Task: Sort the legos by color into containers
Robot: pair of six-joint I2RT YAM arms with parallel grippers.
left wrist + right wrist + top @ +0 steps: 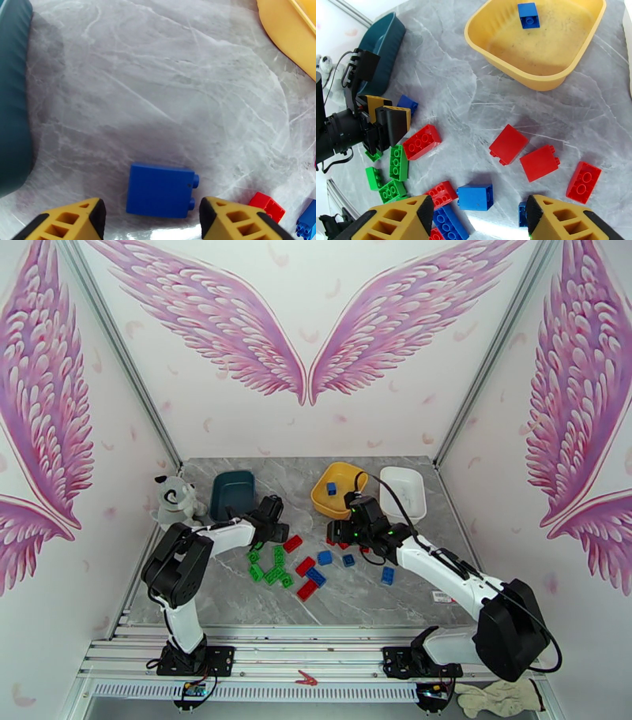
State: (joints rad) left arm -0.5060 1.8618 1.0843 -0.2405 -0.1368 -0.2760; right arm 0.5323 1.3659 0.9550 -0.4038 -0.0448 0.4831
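Observation:
Red, blue and green legos lie scattered mid-table between the arms, such as a red one (293, 543) and a green cluster (268, 565). My left gripper (272, 532) (152, 221) is open and low over the table. A blue brick (160, 190) lies flat between its fingertips, with a gap on the left side. My right gripper (341, 536) (480, 221) hangs open above another blue brick (475, 196) and several red bricks (508, 143). The yellow tray (320, 500) (537, 79) holds one blue brick (528, 15). The teal tray (233, 493) (14, 98) sits just left of my left gripper. The white tray (403, 493) stands at the back right.
A grey-white plush dog (175, 500) sits at the table's left edge beside the teal tray. In the left wrist view, a red brick (268, 205) and a blue one (308, 221) lie close to the right fingertip (233, 221). A stretch of bare marble separates the teal and yellow trays.

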